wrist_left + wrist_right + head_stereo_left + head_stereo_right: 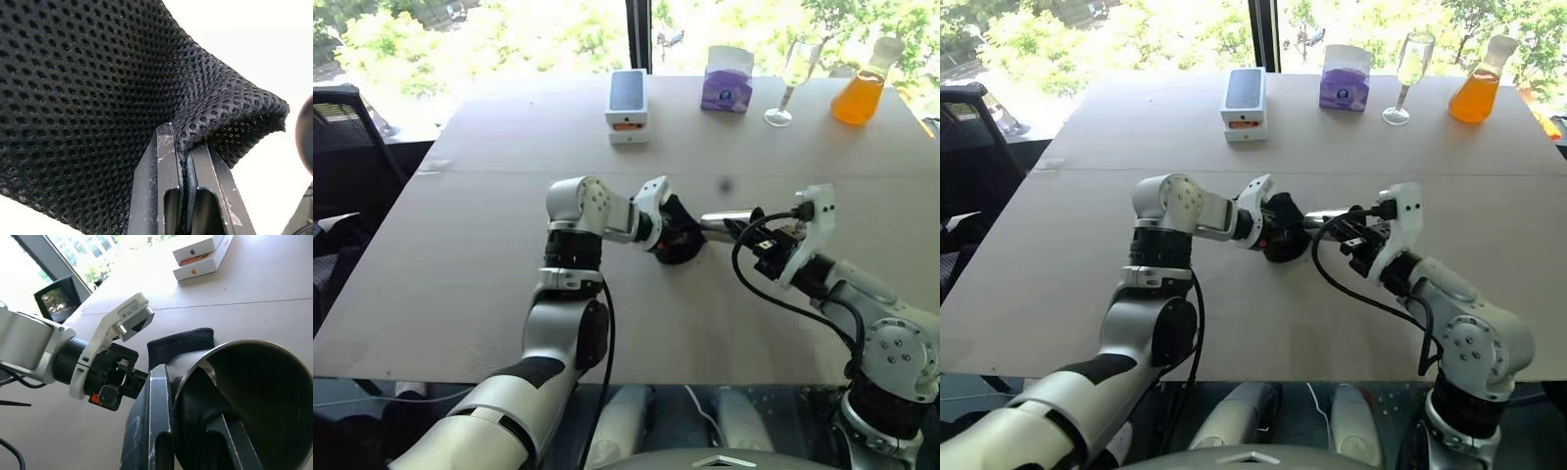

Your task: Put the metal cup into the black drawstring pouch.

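Pouch (pixel 680 240) mouth is pinched in the left gripper (pixel 182 161) jaws above mid-bench; right gripper (pixel 188 431) jaws clamp the metal cup (pixel 724 223) rim, cup lying sideways just right (base leading). Slide it straight in, holding the mesh taut.

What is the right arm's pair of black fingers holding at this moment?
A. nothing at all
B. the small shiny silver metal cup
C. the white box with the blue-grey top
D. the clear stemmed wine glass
B. In the right wrist view the right gripper has its black fingers clamped on the rim of the small shiny silver metal cup, one finger inside and one outside, held on its side near the black mesh drawstring pouch.
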Tool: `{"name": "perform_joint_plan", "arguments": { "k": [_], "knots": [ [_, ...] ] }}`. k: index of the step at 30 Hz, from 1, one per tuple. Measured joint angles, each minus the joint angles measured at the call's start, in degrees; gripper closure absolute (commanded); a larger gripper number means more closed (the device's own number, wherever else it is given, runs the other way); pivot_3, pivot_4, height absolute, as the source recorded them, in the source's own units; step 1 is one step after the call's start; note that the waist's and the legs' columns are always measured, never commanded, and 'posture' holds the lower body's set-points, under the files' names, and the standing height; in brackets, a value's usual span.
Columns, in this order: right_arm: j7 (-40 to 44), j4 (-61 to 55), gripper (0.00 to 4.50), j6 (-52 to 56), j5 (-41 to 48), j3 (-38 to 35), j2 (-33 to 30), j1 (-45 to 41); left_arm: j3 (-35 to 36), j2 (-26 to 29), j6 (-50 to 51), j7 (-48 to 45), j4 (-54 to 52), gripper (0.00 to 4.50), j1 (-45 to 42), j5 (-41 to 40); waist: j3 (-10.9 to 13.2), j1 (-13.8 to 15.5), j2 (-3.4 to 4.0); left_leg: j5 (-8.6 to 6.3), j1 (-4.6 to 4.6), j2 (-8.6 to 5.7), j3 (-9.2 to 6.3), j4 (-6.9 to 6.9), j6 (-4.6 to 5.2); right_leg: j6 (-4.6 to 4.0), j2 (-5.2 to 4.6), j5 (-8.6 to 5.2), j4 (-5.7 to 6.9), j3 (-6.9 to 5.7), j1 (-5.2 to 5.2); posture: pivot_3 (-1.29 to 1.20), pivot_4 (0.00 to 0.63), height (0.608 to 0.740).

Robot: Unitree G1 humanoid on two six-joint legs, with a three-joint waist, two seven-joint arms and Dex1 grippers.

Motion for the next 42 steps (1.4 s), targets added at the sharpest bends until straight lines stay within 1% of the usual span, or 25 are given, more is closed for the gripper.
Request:
{"name": "perform_joint_plan", "arguments": {
  "k": [3,7,13,15,19,22,28,32,34,37,42],
  "knots": [
    [-1.86,0.0,4.49,-1.51,1.93,-0.69,2.47,0.85,0.22,0.26,0.03,-0.73,1.14,4.5,-0.62,-0.3,-0.03,-0.18,0.04,0.01,0.0,0.04,0.02,-0.08,-0.02,0.0,0.0,0.0,0.05,0.06,-0.1,0.0,0.15,0.74],
    [-3.37,0.47,4.49,-3.82,5.96,0.3,7.4,3.82,0.18,0.48,0.04,-1.01,1.76,4.5,-1.38,-0.57,-0.03,-0.57,0.06,0.01,0.0,0.06,0.13,-0.15,-0.02,0.0,0.0,0.0,0.05,0.23,-0.19,0.0,0.15,0.74],
    [-3.92,0.87,4.49,-5.04,8.88,1.37,7.91,4.75,0.18,0.46,0.05,-1.0,2.12,4.5,-1.38,-0.62,-0.03,-0.69,0.06,0.01,0.0,0.06,0.15,-0.14,-0.02,0.0,0.04,0.0,0.05,0.22,-0.19,0.0,0.15,0.74],
    [-4.07,2.8,4.49,-5.83,8.91,4.42,7.71,7.28,0.2,0.42,0.05,-1.03,2.13,4.5,-1.38,-1.81,-0.03,-0.9,0.06,0.01,0.0,0.06,0.14,-0.14,-0.02,0.0,0.03,0.0,0.06,0.24,-0.2,0.0,0.15,0.74],
    [-4.75,5.07,4.49,-8.55,8.21,5.74,7.11,7.9,0.22,1.4,0.05,-1.01,2.11,4.5,-1.38,-3.64,-0.04,-1.38,0.07,0.01,0.01,0.06,0.15,-0.14,-0.02,0.0,0.02,0.0,0.08,0.25,-0.21,0.0,0.15,0.74],
    [-5.23,7.05,4.49,-11.2,7.38,6.39,6.28,8.11,-0.07,2.37,0.05,-1.01,2.1,4.5,-1.38,-6.47,-0.04,-1.57,0.07,0.01,0.01,0.06,0.15,-0.14,-0.02,0.0,0.03,0.0,0.1,0.27,-0.23,0.0,0.15,0.74],
    [-6.04,8.13,4.49,-14.88,4.84,9.09,4.85,7.97,-1.47,4.17,-0.02,-0.55,2.04,4.5,-1.38,-10.1,-0.04,-1.57,0.07,0.01,0.01,0.06,0.15,-0.13,-0.02,0.0,0.03,0.0,0.11,0.29,-0.23,0.0,0.15,0.74],
    [-6.04,8.29,4.49,-17.33,0.77,13.07,2.09,6.92,-2.06,4.54,-0.14,0.89,2.02,4.5,-1.37,-10.82,-0.04,-1.59,0.07,0.01,0.01,0.06,0.16,-0.13,-0.02,0.0,0.04,0.0,0.11,0.3,-0.24,0.0,0.15,0.74],
    [-5.4,8.18,4.49,-19.63,-3.06,17.24,-0.79,6.25,-2.52,4.73,-0.15,1.63,1.93,4.5,-1.37,-10.81,-0.04,-1.62,0.07,0.01,0.01,0.06,0.17,-0.13,-0.02,0.0,0.06,0.0,0.12,0.31,-0.26,0.0,0.15,0.74],
    [-4.51,8.25,4.49,-21.88,-6.7,20.87,-2.66,5.74,-2.75,5.09,-0.09,2.3,1.71,4.5,-1.44,-10.76,-0.04,-1.6,0.07,0.01,0.01,0.06,0.17,-0.13,-0.02,0.0,0.07,0.0,0.13,0.32,-0.26,0.0,0.15,0.74],
    [-2.6,9.47,4.49,-23.87,-10.51,23.36,-4.85,3.0,-3.82,5.95,-0.11,2.64,0.76,4.5,-2.66,-10.69,-0.04,-1.55,0.06,0.01,0.0,0.06,0.18,-0.09,-0.02,0.0,0.07,0.0,0.13,0.32,-0.25,0.0,0.15,0.74]
  ]
}}
